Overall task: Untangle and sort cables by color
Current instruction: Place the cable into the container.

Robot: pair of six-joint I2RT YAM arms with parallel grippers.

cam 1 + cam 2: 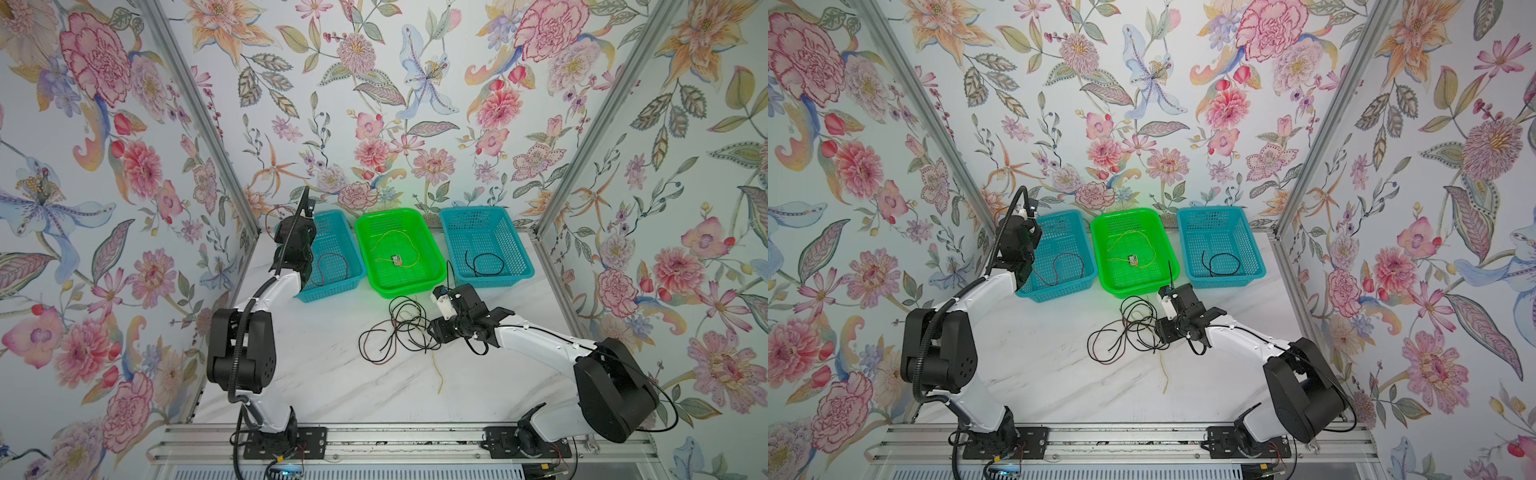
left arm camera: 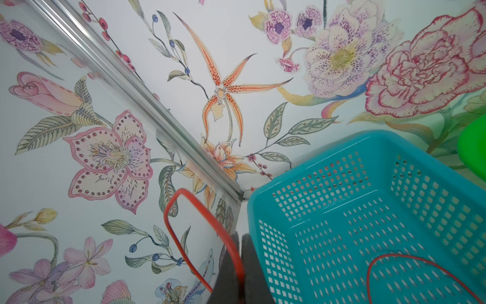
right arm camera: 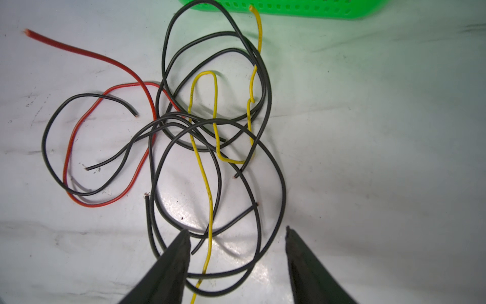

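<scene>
Right wrist: cables (image 3: 215, 105) beneath right pincer (image 3: 236, 229)

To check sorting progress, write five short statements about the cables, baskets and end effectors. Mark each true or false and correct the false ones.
1. The left end effector is shut on a red cable. True.
2. The green basket holds a black cable. False: a yellow cable lies in it.
3. The right end effector stands open over the tangle on the table. True.
4. The tangle is all black. False: it also has a red strand and a yellow strand.
5. The blue basket nearest the right arm is empty. False: a black cable lies in it.
</scene>
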